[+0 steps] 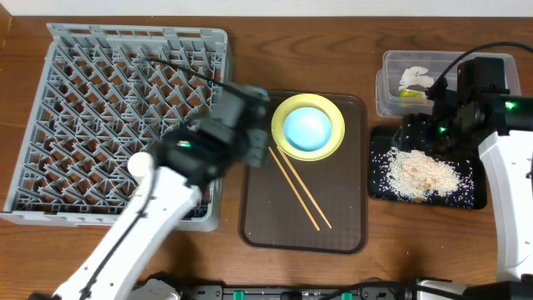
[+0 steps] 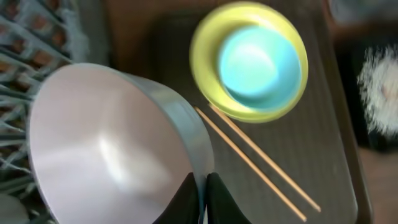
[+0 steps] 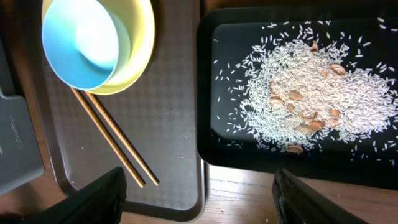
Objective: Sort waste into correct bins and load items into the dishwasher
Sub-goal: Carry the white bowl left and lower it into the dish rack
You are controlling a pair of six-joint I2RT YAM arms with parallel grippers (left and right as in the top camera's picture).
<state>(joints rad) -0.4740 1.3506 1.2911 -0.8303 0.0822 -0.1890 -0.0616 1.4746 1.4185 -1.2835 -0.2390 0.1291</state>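
The left gripper (image 2: 202,193) carries the pink-white bowl (image 2: 99,143) by the grey rack (image 1: 92,100); the right gripper (image 3: 202,194) hangs with its fingers spread wide.
The left fingers pinch the bowl's rim, holding it tilted over the rack's right side, just beside the brown tray (image 1: 333,225). On that tray the chopsticks (image 1: 298,187) lie slanted side by side, their far ends near the yellow plate (image 1: 281,125), which carries the blue bowl (image 1: 306,127). To the right, rice (image 1: 416,173) covers the black tray (image 1: 470,198) under the right gripper. Farthest back, the clear tub (image 1: 391,98) holds a white tissue (image 1: 414,77) and a green wrapper (image 1: 408,93).
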